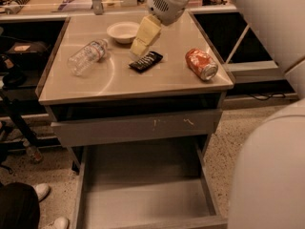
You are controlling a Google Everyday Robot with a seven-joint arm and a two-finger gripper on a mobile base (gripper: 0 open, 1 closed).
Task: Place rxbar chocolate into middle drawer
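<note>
Our gripper [137, 46] hangs just above the rxbar chocolate [146, 61] on the bench [109, 80]; open or closed, we cannot tell. The open middle drawer [143, 194] awaits it.

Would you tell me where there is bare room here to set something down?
Bare: front strip of the top between bottle and can, and the drawer floor. Crowded behind: bowl, bar, and the pincer hovering at the bar's back edge.

pincer [138, 46] over table [162, 80], middle drawer [143, 199] cut off
</note>
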